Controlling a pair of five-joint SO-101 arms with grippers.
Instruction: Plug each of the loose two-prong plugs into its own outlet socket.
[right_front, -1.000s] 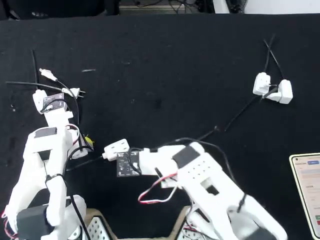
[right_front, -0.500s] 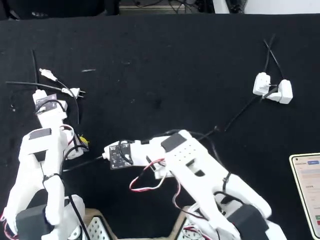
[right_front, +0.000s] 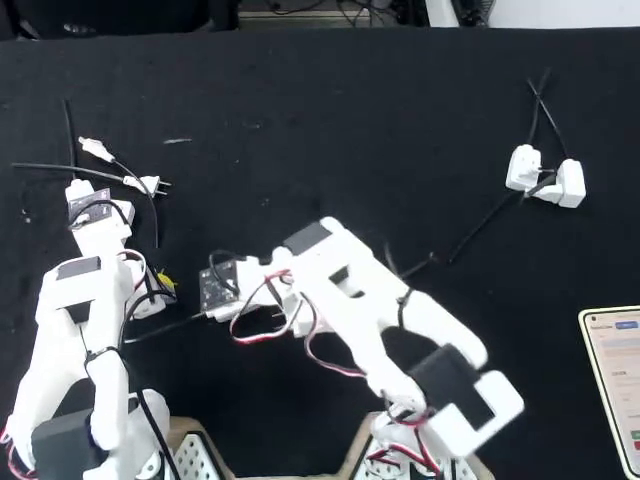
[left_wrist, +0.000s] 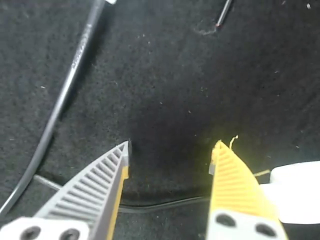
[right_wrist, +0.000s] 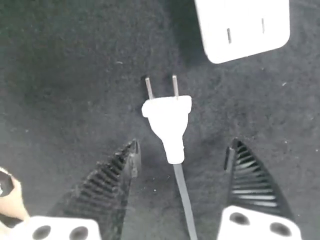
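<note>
A white two-prong plug (right_wrist: 167, 120) lies flat on the black mat, its prongs pointing at a white outlet socket (right_wrist: 242, 27) a short gap away. My right gripper (right_wrist: 182, 150) is open, one black finger on each side of the plug and its cable, neither touching it. In the high view that gripper (right_front: 210, 298) hangs low over the mat's middle. My left gripper (left_wrist: 170, 150) is open over bare mat, with a white block (left_wrist: 295, 190) beside its yellow finger. Two more loose plugs (right_front: 95, 150) (right_front: 150, 184) lie at the far left.
Two white sockets (right_front: 520, 165) (right_front: 565, 185) with black cables sit at the far right. A phone-like screen (right_front: 615, 380) lies at the right edge. A grey cable (left_wrist: 65, 95) runs across the mat near the left gripper. The left arm (right_front: 80, 300) stands close to the right gripper.
The right arm has swung left and forward, so its wrist now covers the white socket that showed by it a second ago. The left arm has hardly shifted.
</note>
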